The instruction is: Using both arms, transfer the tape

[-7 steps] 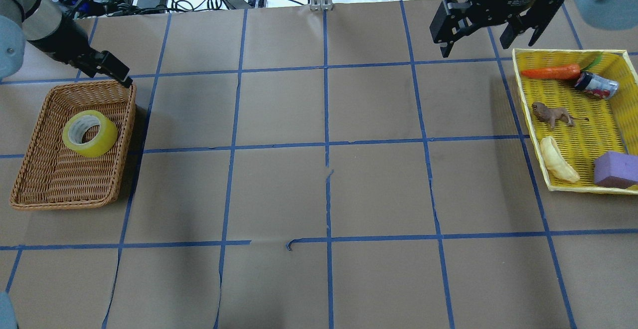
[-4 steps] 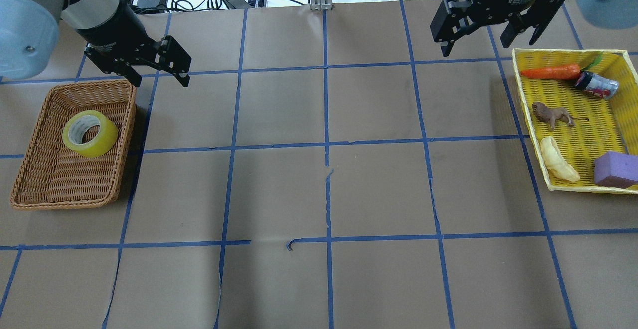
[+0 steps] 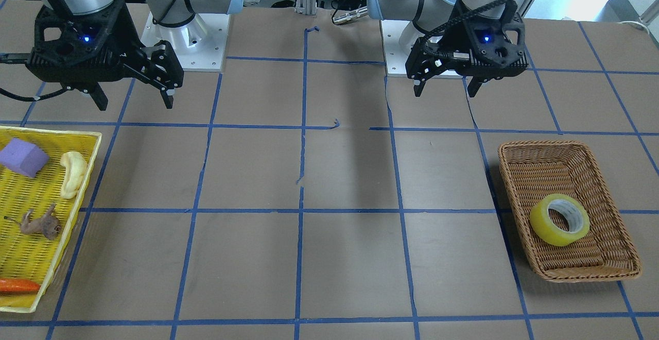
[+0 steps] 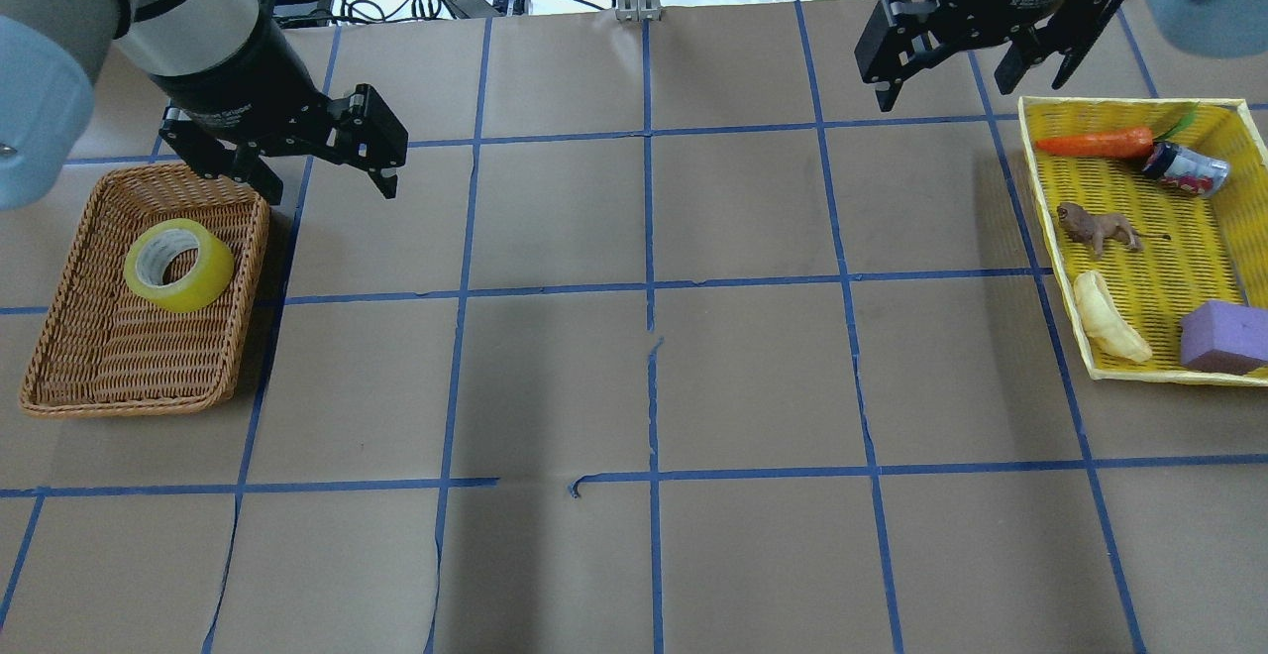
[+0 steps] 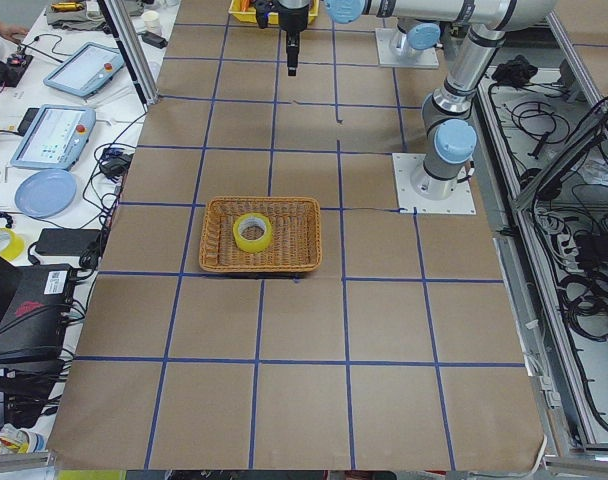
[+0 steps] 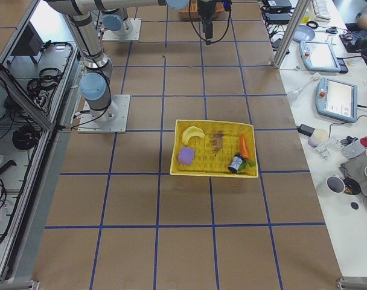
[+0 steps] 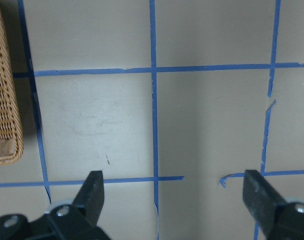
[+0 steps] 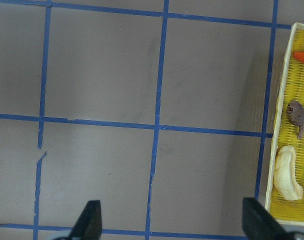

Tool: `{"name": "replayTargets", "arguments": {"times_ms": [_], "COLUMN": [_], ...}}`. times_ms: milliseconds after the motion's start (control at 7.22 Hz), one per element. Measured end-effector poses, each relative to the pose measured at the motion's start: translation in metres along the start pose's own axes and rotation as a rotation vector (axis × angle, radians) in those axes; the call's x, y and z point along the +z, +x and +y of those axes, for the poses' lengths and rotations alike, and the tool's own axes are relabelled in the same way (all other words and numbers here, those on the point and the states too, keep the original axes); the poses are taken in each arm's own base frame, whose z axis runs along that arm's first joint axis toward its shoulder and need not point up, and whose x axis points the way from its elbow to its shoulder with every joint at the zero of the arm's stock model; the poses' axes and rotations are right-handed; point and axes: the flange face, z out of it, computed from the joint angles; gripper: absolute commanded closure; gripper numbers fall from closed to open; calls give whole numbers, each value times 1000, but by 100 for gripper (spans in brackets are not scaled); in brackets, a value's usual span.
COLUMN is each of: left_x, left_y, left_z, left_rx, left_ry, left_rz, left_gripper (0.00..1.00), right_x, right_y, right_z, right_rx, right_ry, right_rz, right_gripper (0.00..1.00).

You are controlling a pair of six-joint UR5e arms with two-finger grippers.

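Observation:
The tape [image 4: 178,265] is a yellow roll with a white core, lying tilted in a brown wicker basket [image 4: 59,268] at the table's left. It also shows in the front view [image 3: 560,219] and the left view [image 5: 252,232]. My left gripper [image 4: 329,188] is open and empty, raised just beyond the basket's far right corner, apart from the tape. Its wrist view shows its open fingers [image 7: 94,190] over bare paper, with the basket's edge [image 7: 2,100] at the left. My right gripper [image 4: 966,89] is open and empty, raised at the far right near the yellow tray [image 4: 1040,168].
The yellow tray holds a carrot [image 4: 1095,144], a can [image 4: 1184,168], a toy lion [image 4: 1095,230], a banana [image 4: 1109,329] and a purple block [image 4: 1223,335]. Brown paper with blue tape grid lines covers the table. Cables and devices lie beyond the far edge.
My left arm has swung right and toward the near side, and its open gripper now hangs past the basket's far right corner. The right arm has barely moved. The tape has not moved.

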Motion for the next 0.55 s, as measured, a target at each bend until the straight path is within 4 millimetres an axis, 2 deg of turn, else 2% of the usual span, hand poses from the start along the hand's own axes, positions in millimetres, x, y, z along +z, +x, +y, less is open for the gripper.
{"name": "replayTargets", "arguments": {"times_ms": [277,554], "left_x": [5,-1], "left_y": [15,22], "left_z": [-9,-22], "left_rx": [-10,-21], "left_ry": [33,49], "left_rz": [-10,-1], "left_gripper": [0,0], "right_x": [0,1], "right_y": [0,-1], "right_z": [0,0], "right_rx": [0,0], "right_ry": [-1,-1], "right_rz": [-1,-5], "right_gripper": [0,0]}}
